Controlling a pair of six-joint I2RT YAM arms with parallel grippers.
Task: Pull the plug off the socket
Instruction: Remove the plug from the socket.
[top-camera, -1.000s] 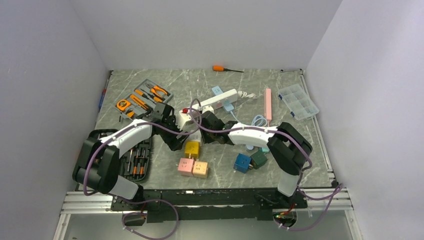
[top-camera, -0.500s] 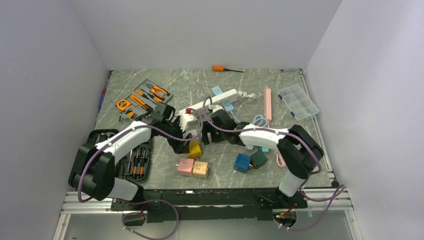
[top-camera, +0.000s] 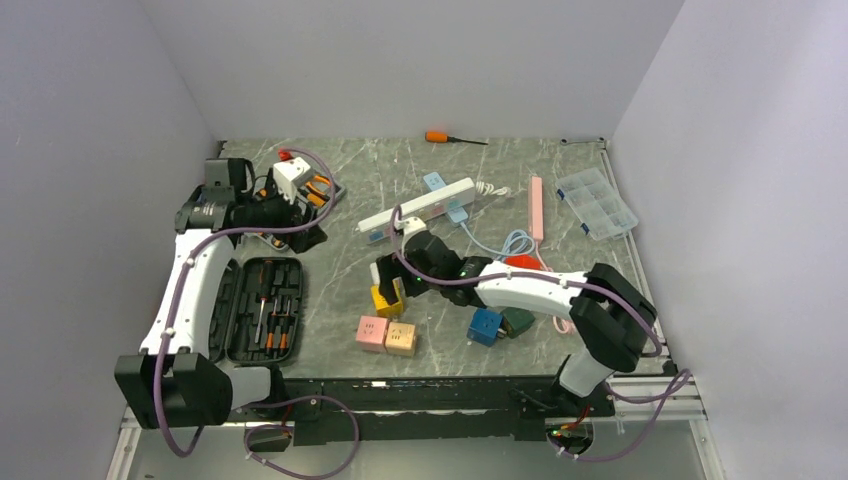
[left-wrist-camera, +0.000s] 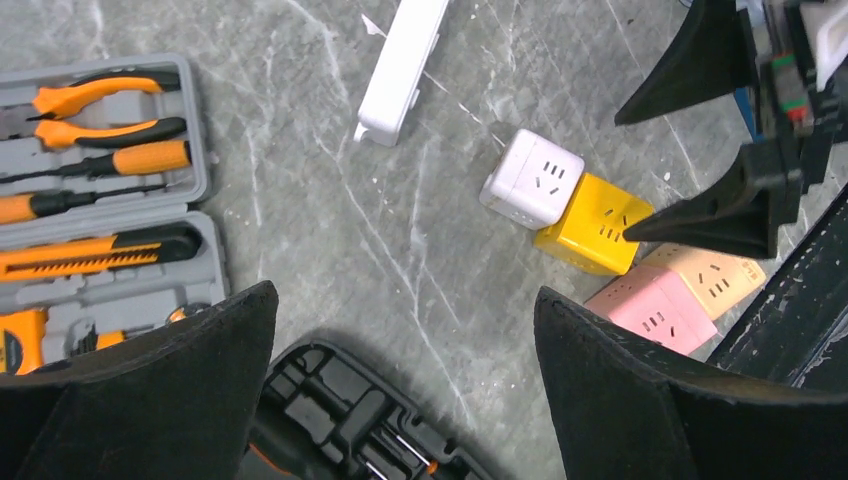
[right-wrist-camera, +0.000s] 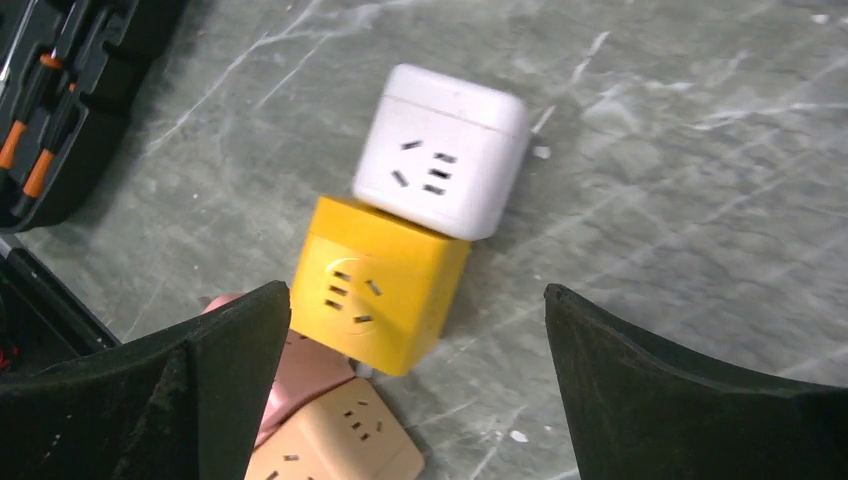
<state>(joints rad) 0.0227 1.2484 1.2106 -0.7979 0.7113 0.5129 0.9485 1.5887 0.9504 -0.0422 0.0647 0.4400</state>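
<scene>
- The left gripper (left-wrist-camera: 405, 300) hung over the far left of the table (left-wrist-camera: 330, 200), above the grey tray (left-wrist-camera: 120, 292) of orange-handled tools; its fingers stood wide apart with nothing between them.
- The right gripper (right-wrist-camera: 416, 292) hovered over the cubes in the middle of the table; its fingers were spread as well and clasped nothing.
- In the left wrist view one right fingertip pointed at the edge of the yellow cube (right-wrist-camera: 375, 285); whether it touched could not be told.
- The white cube (right-wrist-camera: 445, 150) lay on the table against the far side of the yellow cube, the two touching; both showed socket holes on top; whether a plug joined them could not be told.
- The pink cube (right-wrist-camera: 290, 378) and the peach cube (right-wrist-camera: 335, 435) lay side by side, touching, just on the near side of the yellow cube.
- The white strip (left-wrist-camera: 400, 65) lay beyond the cubes, apart from them.
- The black case (top-camera: 265, 310) lay open at the left, on the near side of the grey tray.
- The blue cube (top-camera: 486, 325) and the green cube (top-camera: 518, 318) sat together right of the peach cube, beside the right arm.
</scene>
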